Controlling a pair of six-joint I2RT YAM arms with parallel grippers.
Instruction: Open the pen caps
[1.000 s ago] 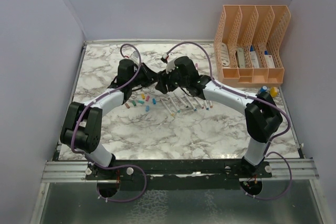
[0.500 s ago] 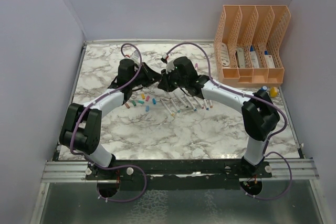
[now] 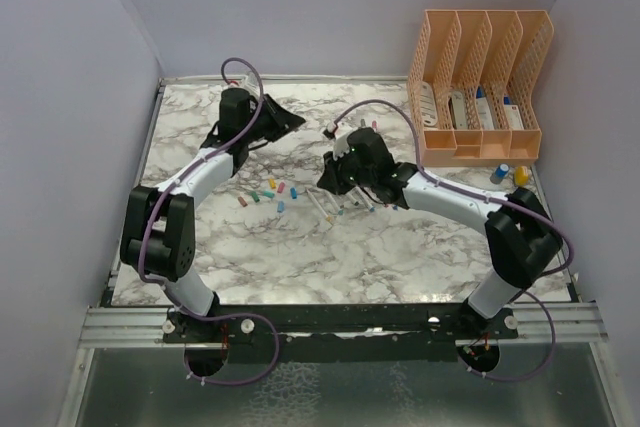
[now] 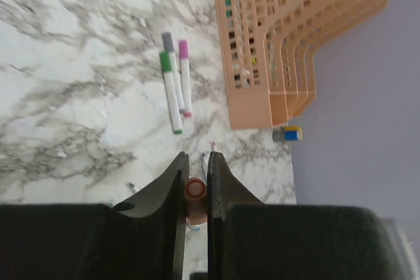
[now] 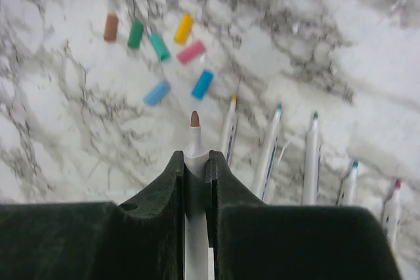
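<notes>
Right gripper (image 5: 195,162): jaws clamped on an uncapped pen (image 5: 194,137), brown tip bare above the marble table (image 5: 59,129); set down carelessly it could ink the marble or knock the bare pens (image 5: 312,155) alongside; loose caps (image 5: 191,51) just beyond. Farther: left gripper (image 4: 195,165), jaws closed on a brown cap (image 4: 195,189); released high, it may bounce away. Three capped pens (image 4: 175,90) by the organiser (image 4: 289,37), not yet opened.

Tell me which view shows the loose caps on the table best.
Right wrist: the loose caps lie spread out beyond the right gripper, each colour distinct. Top external shows them only as tiny specks left of the pens. Left wrist misses them, showing the organiser and one cap in the left gripper.
</notes>
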